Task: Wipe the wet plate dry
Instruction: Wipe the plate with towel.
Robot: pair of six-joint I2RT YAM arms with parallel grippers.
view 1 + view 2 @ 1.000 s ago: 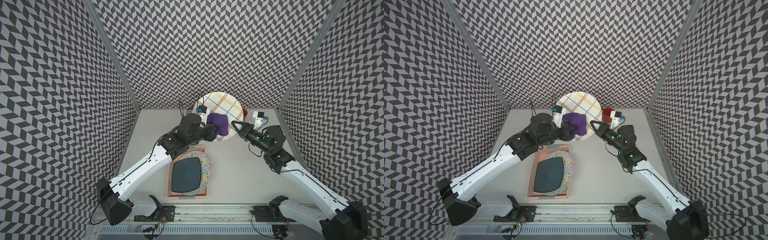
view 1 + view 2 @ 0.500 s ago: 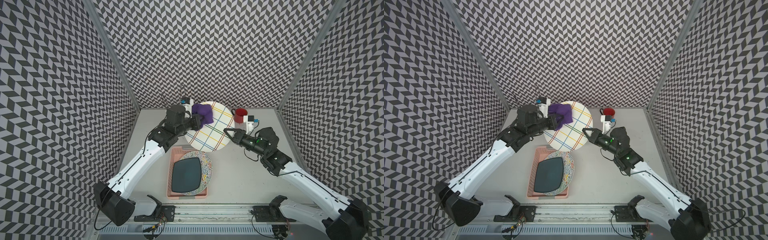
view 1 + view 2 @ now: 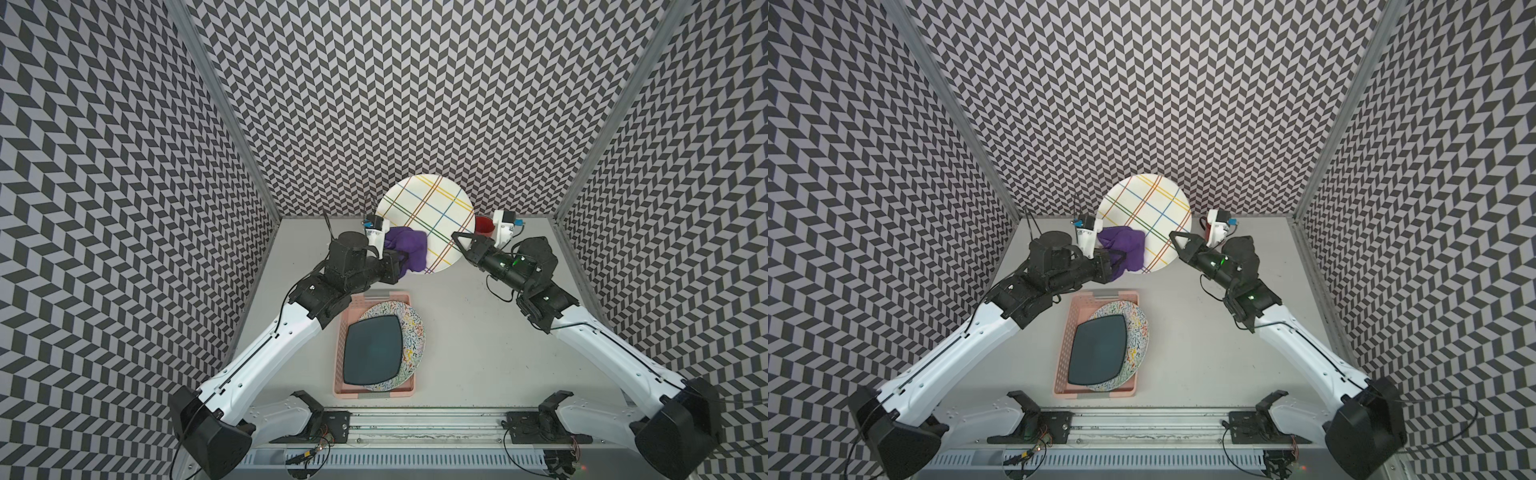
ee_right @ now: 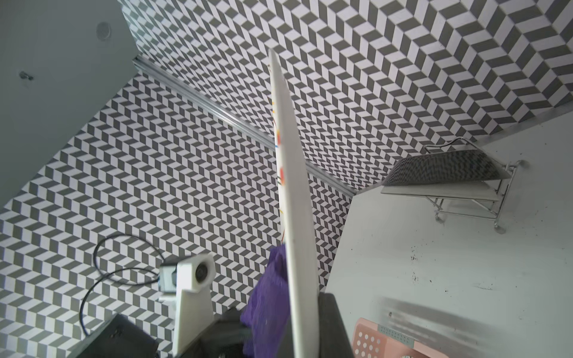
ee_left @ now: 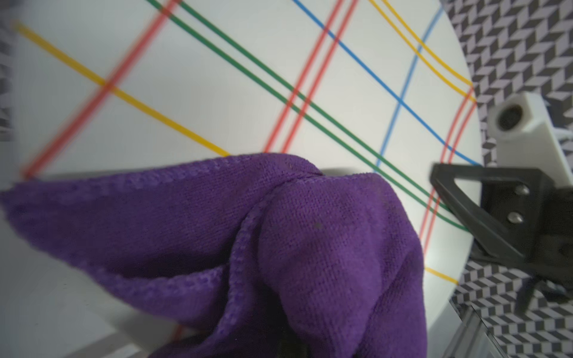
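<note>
Plate (image 3: 432, 208) rim was pinched in the closed right gripper (image 3: 458, 242), which held it tilted on edge near the back wall (image 3: 415, 104). The left gripper (image 3: 402, 261), clamped on the purple cloth (image 3: 409, 245), pressed it against the lower left face. Half a second earlier the plate hung nearer the pink basket (image 3: 338, 361), with the cloth at its top edge.

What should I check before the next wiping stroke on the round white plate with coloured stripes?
1. Right gripper shut on the rim of the round white striped plate: ok.
2. Left gripper shut on the purple microfibre cloth: ok.
3. Cloth against the plate's striped face: ok.
4. Plate held clear of the pink perforated tray: ok.
5. Plate face dry: cannot tell.
</note>
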